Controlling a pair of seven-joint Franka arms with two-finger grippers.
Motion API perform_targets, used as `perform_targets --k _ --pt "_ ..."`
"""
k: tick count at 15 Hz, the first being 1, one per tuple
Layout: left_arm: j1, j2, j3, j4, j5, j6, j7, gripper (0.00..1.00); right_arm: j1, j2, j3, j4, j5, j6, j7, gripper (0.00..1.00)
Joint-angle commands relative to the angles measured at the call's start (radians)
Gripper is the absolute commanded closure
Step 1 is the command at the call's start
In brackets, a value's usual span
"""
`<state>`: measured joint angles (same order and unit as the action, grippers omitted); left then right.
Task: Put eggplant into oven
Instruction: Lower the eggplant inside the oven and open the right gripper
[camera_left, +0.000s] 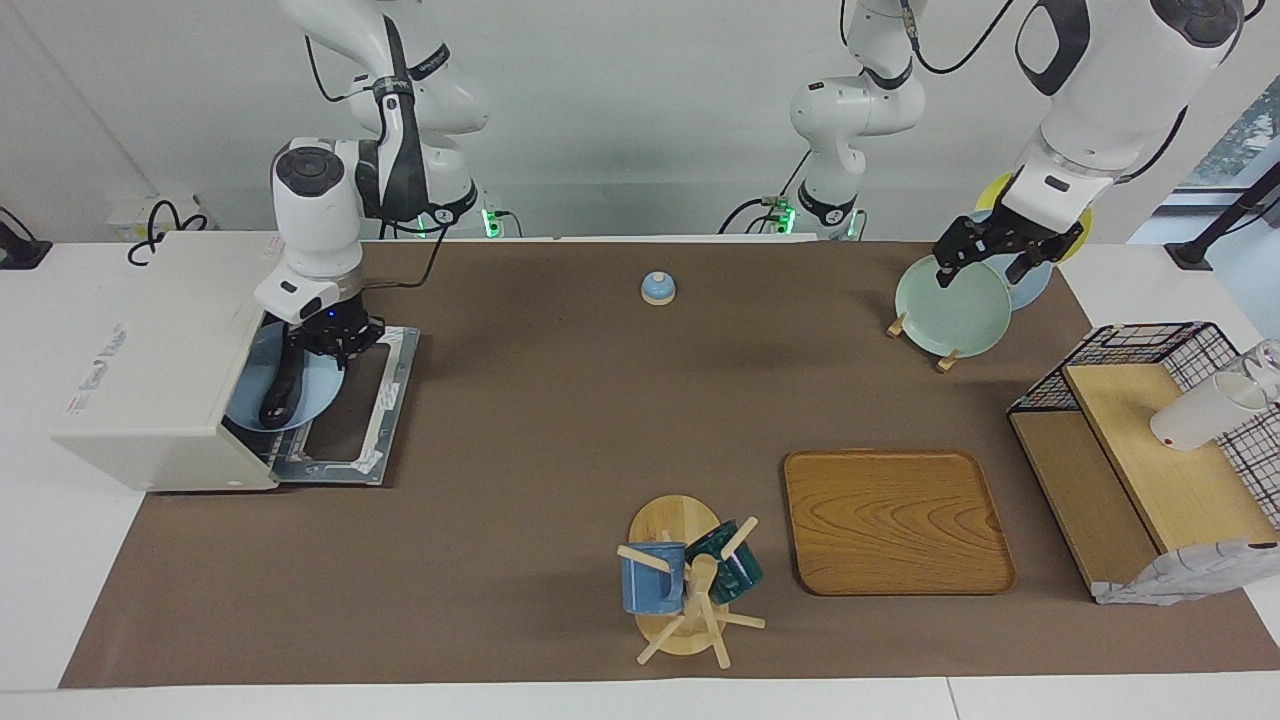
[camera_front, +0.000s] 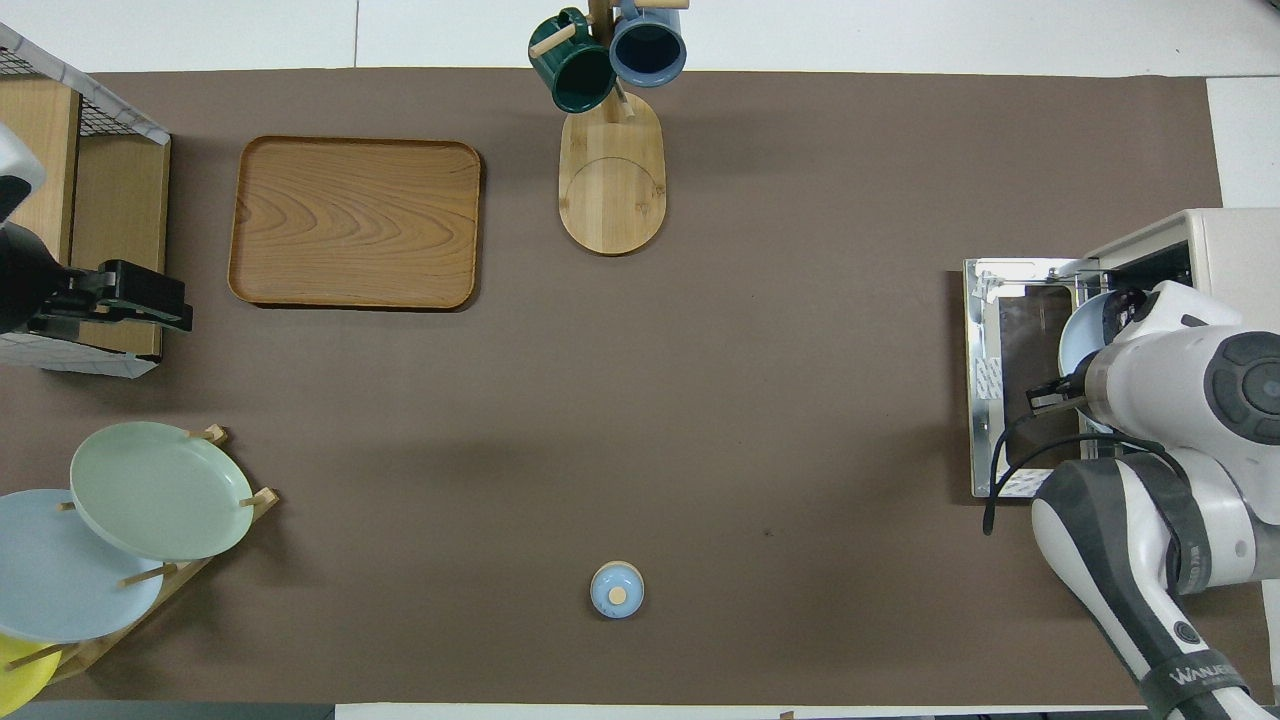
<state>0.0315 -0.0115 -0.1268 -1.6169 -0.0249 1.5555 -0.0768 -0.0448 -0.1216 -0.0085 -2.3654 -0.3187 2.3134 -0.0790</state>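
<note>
In the oven (camera_left: 150, 350) mouth, the right end effector (camera_left: 335, 340) grips a half-hidden plate (camera_left: 305, 385) bearing the eggplant (camera_left: 280, 385).

A plain white wall (camera_left: 640, 120) rises at the robots' end of the white tabletop (camera_left: 60, 600), which carries a brown mat (camera_left: 560, 420).

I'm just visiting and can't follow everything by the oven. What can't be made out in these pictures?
- Eggplant: overhead view, partly hidden by the right arm.
- Plate: facing view, its inner part is hidden by the oven top, so whether it rests on the rack is unclear.
- Right gripper: its grip point on the plate is too small to see.
- Left gripper: overhead view, arm cut off by the edge.
</note>
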Motion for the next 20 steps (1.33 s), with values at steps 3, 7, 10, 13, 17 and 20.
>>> perform_targets --k 3,7,10,13,17,20 --pt "0.015 0.005 0.0 0.009 0.014 -0.011 0.005 0.0 -0.053 -0.024 0.01 -0.04 0.023 0.023 -0.053 1.0" --pt "0.015 0.004 0.0 0.009 0.014 -0.009 0.005 0.0 -0.041 -0.015 0.012 -0.031 0.026 0.023 -0.045 0.9" --pt "0.015 0.004 0.0 0.009 0.016 -0.011 0.005 0.0 -0.04 -0.001 0.012 0.001 0.061 0.008 -0.054 0.83" --pt "0.015 0.004 0.0 0.009 0.014 -0.011 0.005 0.0 -0.03 0.008 0.021 0.092 0.085 -0.101 -0.07 0.83" --pt "0.015 0.004 0.0 0.009 0.014 -0.009 0.005 0.0 0.048 0.045 0.021 0.161 0.181 -0.138 -0.042 0.96" --pt "0.015 0.004 0.0 0.009 0.016 -0.011 0.005 0.0 0.089 0.126 0.021 0.158 0.181 -0.03 0.04 1.0"
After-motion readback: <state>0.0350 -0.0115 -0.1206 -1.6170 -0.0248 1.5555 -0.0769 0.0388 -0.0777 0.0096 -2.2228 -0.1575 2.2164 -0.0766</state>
